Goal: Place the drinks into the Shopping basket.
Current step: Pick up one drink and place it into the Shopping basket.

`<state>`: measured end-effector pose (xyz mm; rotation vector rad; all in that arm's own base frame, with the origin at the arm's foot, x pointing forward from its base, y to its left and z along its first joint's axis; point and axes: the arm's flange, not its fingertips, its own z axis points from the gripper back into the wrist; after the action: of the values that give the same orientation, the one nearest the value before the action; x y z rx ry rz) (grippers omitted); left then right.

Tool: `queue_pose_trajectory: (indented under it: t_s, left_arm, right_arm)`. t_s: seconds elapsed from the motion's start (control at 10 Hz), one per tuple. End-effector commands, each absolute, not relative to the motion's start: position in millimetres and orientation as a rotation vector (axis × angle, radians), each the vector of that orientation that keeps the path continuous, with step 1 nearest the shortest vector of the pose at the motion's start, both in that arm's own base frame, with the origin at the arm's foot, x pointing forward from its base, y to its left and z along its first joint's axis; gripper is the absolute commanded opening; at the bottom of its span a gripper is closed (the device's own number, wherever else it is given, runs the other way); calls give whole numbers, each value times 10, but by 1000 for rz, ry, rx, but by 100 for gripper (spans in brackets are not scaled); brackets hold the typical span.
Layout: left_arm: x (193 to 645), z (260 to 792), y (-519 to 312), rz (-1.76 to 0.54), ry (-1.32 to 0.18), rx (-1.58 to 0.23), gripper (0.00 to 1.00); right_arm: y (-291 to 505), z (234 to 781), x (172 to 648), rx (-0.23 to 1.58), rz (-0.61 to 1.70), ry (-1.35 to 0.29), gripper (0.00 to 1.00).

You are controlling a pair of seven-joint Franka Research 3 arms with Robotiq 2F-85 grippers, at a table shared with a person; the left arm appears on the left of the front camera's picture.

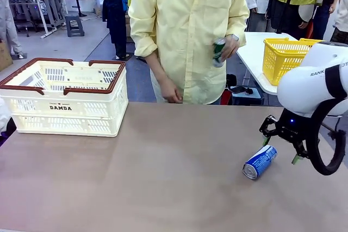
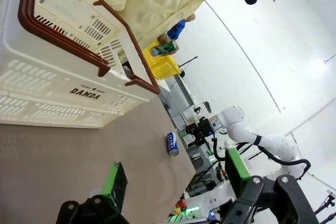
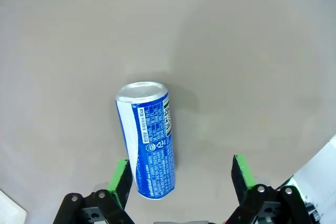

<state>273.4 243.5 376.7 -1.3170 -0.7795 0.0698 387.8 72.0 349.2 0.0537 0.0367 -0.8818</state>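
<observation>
The right gripper (image 1: 280, 151), jaws open, hovers at the blue can (image 1: 260, 162) lying near the right edge of the bench (image 1: 163, 177). Centre the can between the jaws, since it sits close to one finger, then close across its barrel.

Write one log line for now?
right gripper: open by lying blue aluminium can | person's hand: holding green can | left gripper: open

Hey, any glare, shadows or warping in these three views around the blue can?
Front view: soft even light, the blue-and-white aluminium can throws only a faint shadow on the brown table. Right wrist view: can sharp, soft shadow beside it. Left wrist view: rolled frame, the seam in the white wall curves, glare washes out the upper right; cream slotted plastic basket is sharp.
</observation>
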Motion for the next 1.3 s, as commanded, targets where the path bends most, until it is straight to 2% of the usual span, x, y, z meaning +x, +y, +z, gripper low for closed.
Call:
queue_pose_trajectory:
  t_s: [0.0, 0.2, 0.4, 1.0, 1.1, 1.2]
  left_arm:
    - [2708, 3791, 2432, 58, -789, -1331, 100]
    - [2708, 3791, 2432, 58, -789, -1331, 100]
    - [2708, 3791, 2432, 58, -789, -1331, 100]
    - [2708, 3791, 2432, 58, -789, -1331, 100]
    - [2708, 3791, 2432, 58, -789, -1331, 100]
    - [2708, 3791, 2432, 58, -789, -1331, 100]
  right_arm:
    - [802, 3492, 3911, 111, -919, -16, 100]
    - [866, 3448, 3925, 83, -896, -2, 100]
    - [928, 3354, 3994, 139, -849, -25, 100]
    - [1018, 2950, 4126, 90, -841, 50, 100]
    - [996, 2949, 4111, 85, -831, 75, 41]
    - [981, 2958, 4119, 80, -836, 67, 0]
